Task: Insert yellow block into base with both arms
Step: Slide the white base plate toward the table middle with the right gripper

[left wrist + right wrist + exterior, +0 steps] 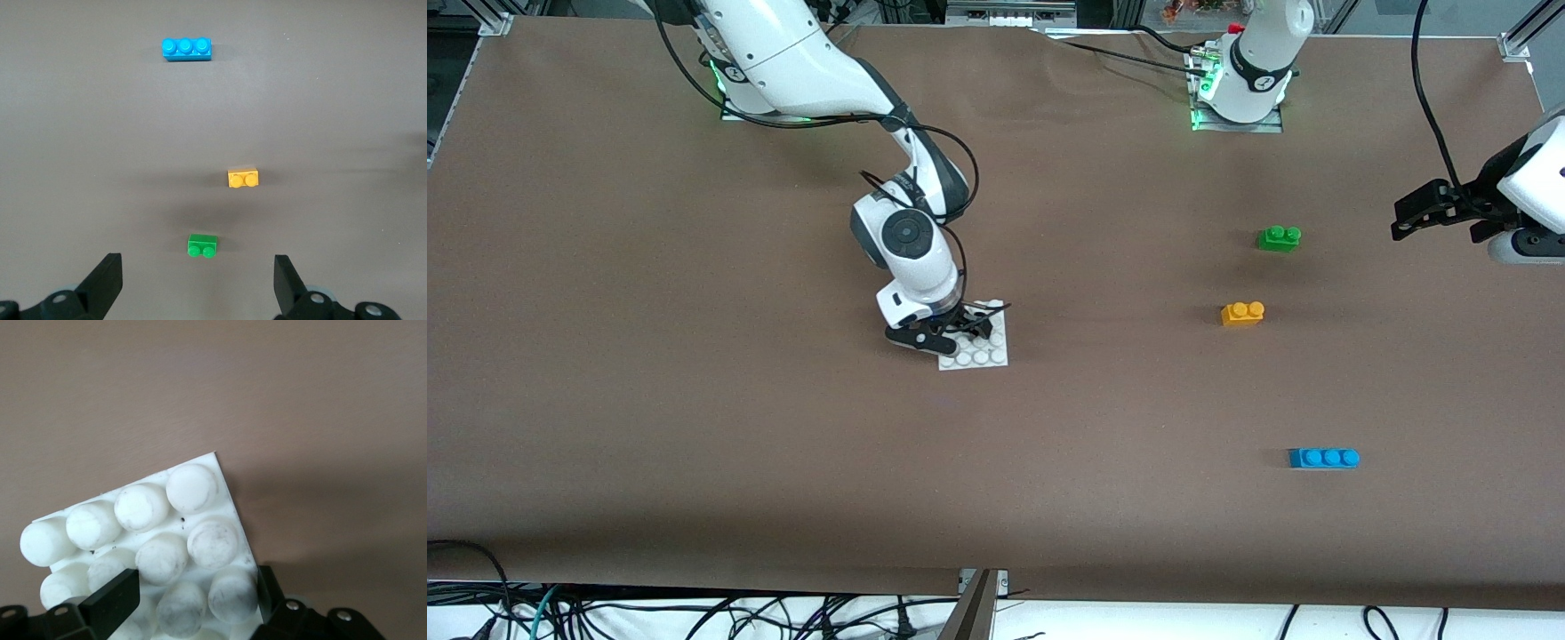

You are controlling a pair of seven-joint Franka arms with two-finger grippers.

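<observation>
Blue brick point(1323, 458): lies nearest the front camera, toward the left arm's end of the table, well apart from everything else.
Yellow block point(1242, 313): rests on the bare table, between the blue brick and the green brick point(1279, 237), its long axis set along the table's length.
Left gripper point(1436, 213): is held above the table, fingers spread wide and empty; the green brick comes first before it, the yellow block next.
Right gripper point(959, 327): is pinched onto the base point(985, 356), at the edge facing the right arm's end.
Nearer arm: the left arm is judged nearer the yellow block.
</observation>
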